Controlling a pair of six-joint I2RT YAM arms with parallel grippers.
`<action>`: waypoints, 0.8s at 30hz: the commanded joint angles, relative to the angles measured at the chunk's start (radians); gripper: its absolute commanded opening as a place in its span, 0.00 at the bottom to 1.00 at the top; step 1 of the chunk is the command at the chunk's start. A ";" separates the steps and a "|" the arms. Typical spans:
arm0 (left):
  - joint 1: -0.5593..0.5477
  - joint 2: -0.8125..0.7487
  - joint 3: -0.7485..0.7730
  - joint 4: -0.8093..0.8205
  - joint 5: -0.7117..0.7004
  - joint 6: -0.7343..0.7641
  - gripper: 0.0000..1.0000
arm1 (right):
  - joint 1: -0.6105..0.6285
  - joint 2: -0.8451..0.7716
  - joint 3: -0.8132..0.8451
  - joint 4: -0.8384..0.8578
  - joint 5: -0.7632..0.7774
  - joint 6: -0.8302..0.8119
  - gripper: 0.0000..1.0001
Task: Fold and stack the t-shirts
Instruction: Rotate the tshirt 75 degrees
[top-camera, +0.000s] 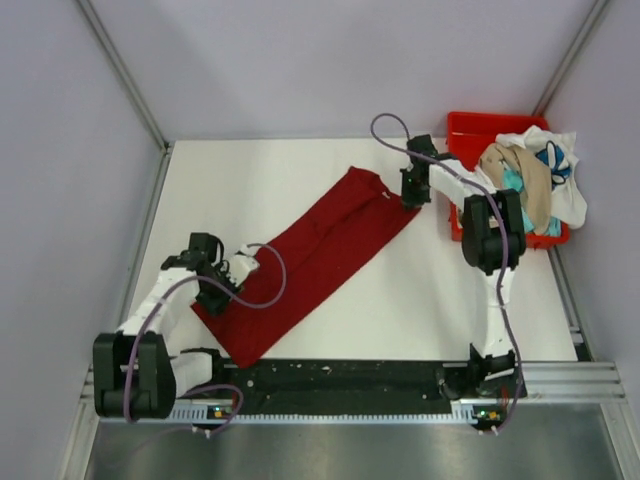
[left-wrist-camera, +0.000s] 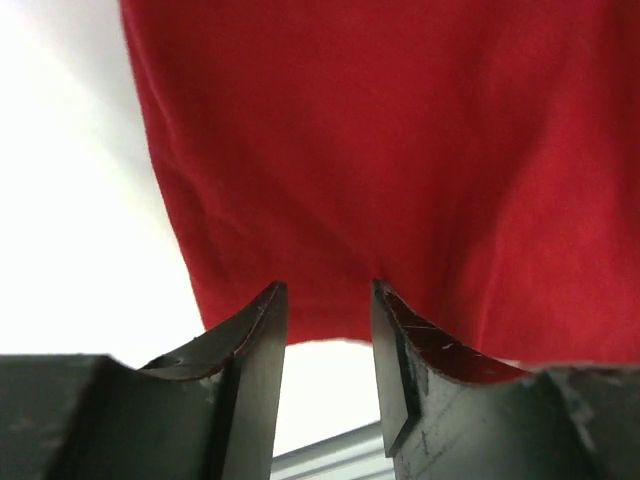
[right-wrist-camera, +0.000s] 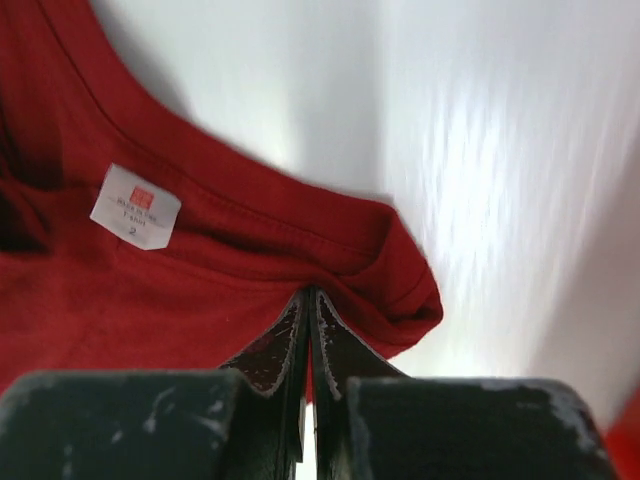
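Top external: dark red t-shirt (top-camera: 320, 255), folded to a long strip, lies slantwise on the counter (top-camera: 420, 300). The left pincer (top-camera: 222, 285) is over its near end and the right pincer (top-camera: 410, 195) at its collar end. The bin (top-camera: 460, 125) of heaped t-shirts (top-camera: 530, 180) stands just beyond the right pincer.

Left wrist: jaws parted, nothing between them. The hem (left-wrist-camera: 300, 335) lies directly under the tips.

Right wrist: jaws pressed together at the collar seam (right-wrist-camera: 260, 180), with the label (right-wrist-camera: 135, 205) up-left of the tips. Whether cloth is pinched is unclear.

Handling, judged: grip all layers at both ends, lift level, then fold end to end.
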 joint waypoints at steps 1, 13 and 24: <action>-0.005 -0.100 0.139 -0.308 0.382 0.082 0.46 | -0.042 0.320 0.476 -0.097 -0.034 -0.010 0.00; -0.272 0.010 0.144 -0.042 0.353 -0.046 0.47 | -0.060 0.173 0.533 0.249 -0.372 -0.027 0.27; -0.309 0.087 0.022 0.116 0.137 -0.019 0.46 | -0.076 0.202 0.359 0.177 -0.202 0.243 0.54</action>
